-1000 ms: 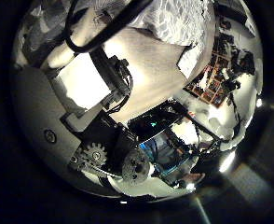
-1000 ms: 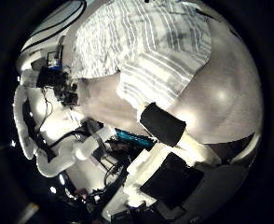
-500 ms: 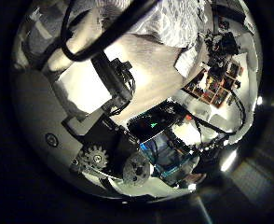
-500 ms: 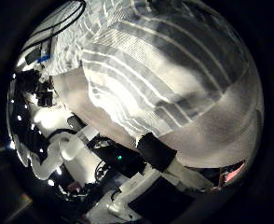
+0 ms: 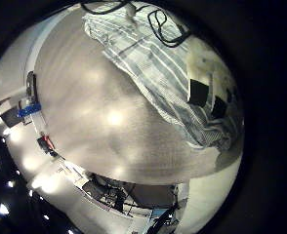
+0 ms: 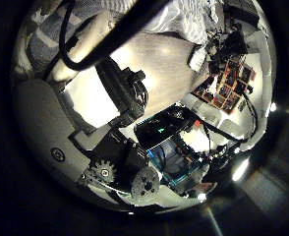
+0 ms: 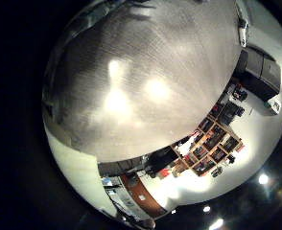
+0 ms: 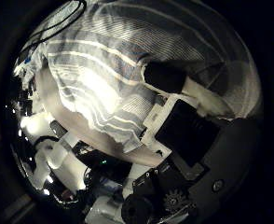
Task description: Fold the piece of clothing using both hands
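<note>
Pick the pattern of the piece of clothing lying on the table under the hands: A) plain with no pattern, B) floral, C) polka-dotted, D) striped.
D: the piece of clothing shows light and dark stripes running across it close under the right hand, and the same stripes appear where it lies on the table in the left little finger side view.

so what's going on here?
The two robot hands are working on a striped, light-coloured piece of clothing lying on the table. It fills the right hand's thumb side palm view, so that palm is close over the cloth, with one of its fingers against it. No fold is visible from these views.
</note>
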Tool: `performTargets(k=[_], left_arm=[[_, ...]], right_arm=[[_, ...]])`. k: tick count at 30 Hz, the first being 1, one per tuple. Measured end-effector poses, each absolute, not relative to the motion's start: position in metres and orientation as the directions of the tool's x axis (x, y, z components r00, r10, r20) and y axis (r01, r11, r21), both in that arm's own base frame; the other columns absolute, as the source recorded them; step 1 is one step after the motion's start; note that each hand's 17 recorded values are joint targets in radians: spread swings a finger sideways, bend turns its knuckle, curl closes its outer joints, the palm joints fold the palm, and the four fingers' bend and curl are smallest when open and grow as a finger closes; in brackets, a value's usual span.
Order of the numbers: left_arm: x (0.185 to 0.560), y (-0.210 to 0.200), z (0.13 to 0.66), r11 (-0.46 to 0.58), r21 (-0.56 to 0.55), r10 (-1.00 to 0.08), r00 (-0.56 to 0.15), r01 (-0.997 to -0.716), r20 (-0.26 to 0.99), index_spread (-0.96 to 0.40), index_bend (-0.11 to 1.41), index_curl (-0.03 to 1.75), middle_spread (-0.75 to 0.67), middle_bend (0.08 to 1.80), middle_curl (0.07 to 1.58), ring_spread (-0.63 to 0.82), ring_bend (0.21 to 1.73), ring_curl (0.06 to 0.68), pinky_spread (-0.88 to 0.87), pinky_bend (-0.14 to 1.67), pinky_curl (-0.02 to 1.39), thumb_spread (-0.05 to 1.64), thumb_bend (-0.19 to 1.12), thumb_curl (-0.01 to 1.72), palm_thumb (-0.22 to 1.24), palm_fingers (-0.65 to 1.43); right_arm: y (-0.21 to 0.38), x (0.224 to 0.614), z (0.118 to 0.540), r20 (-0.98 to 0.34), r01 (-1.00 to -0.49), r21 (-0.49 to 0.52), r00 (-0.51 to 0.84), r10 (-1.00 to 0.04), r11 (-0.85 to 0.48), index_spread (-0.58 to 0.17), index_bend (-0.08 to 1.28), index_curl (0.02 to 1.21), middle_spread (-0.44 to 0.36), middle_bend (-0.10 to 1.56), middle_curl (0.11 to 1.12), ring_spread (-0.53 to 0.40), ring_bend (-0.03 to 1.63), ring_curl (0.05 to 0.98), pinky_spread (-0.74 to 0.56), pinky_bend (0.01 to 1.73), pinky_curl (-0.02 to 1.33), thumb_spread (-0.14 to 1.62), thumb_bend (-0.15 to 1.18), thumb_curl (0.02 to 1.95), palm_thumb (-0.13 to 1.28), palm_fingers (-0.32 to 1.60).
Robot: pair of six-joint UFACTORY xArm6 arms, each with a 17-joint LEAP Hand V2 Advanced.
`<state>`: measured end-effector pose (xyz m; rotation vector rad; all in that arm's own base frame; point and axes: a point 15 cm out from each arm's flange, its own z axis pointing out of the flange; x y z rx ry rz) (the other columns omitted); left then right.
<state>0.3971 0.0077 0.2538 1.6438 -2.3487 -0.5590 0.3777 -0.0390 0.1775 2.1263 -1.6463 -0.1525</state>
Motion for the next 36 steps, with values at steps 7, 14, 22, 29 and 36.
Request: performTargets(k=[7, 14, 22, 29, 36], left_arm=[[0.384, 0.007, 0.255, 0.347, 0.470, -0.924, -0.383, -0.811, 0.022, -0.71, 0.48, 1.21, -0.48, 1.05, 0.93, -0.45, 1.31, 0.525, -0.71, 0.79, 0.86, 1.29, -0.01, 0.35, 0.55, 1.06], [0.373, 0.011, 0.270, 0.369, 0.451, -0.917, -0.396, -0.812, 0.037, -0.72, 0.47, 1.23, -0.48, 1.04, 0.93, -0.45, 1.31, 0.525, -0.72, 0.77, 0.88, 1.29, -0.01, 0.35, 0.56, 1.06], [0.351, 0.014, 0.296, 0.406, 0.437, -0.904, -0.424, -0.803, 0.060, -0.72, 0.45, 1.24, -0.49, 1.04, 0.94, -0.45, 1.30, 0.526, -0.73, 0.74, 0.90, 1.28, -0.01, 0.35, 0.57, 1.07], [0.337, 0.020, 0.313, 0.428, 0.434, -0.898, -0.427, -0.793, 0.105, -0.73, 0.47, 1.24, -0.49, 1.04, 0.94, -0.45, 1.29, 0.524, -0.74, 0.73, 0.91, 1.28, -0.01, 0.35, 0.58, 1.10], [0.357, 0.018, 0.348, 0.432, 0.368, -0.898, -0.429, -0.823, 0.095, -0.74, 0.49, 1.23, -0.49, 1.05, 0.93, -0.44, 1.30, 0.522, -0.75, 0.75, 0.91, 1.28, -0.01, 0.36, 0.59, 1.14]], right_arm=[[-0.037, 0.390, 0.208, 0.197, -0.929, 0.301, 0.282, -0.939, -0.216, -0.464, 0.69, 0.60, -0.295, 0.86, 0.72, -0.292, 1.10, 0.518, -0.42, 1.07, 0.43, 1.06, 0.01, 0.47, 0.86, 1.27], [-0.044, 0.377, 0.258, 0.210, -0.963, 0.166, 0.244, -0.947, -0.211, -0.421, 0.89, 0.77, -0.260, 1.04, 0.81, -0.264, 1.25, 0.600, -0.34, 1.24, 0.53, 1.15, 0.01, 0.52, 0.92, 1.17], [-0.047, 0.344, 0.324, 0.219, -0.977, 0.040, 0.215, -0.952, -0.211, -0.376, 0.96, 0.87, -0.226, 1.13, 0.85, -0.248, 1.31, 0.643, -0.30, 1.30, 0.59, 1.19, -0.01, 0.56, 0.94, 1.12], [-0.041, 0.327, 0.354, 0.186, -0.976, 0.027, 0.216, -0.959, -0.214, -0.350, 0.98, 0.92, -0.207, 1.16, 0.86, -0.239, 1.33, 0.658, -0.28, 1.31, 0.61, 1.19, -0.01, 0.59, 0.96, 1.13], [-0.038, 0.359, 0.405, 0.195, -0.977, -0.068, 0.188, -0.963, -0.204, -0.335, 0.97, 0.94, -0.195, 1.17, 0.85, -0.234, 1.33, 0.662, -0.27, 1.32, 0.62, 1.18, -0.01, 0.62, 0.96, 1.13]])
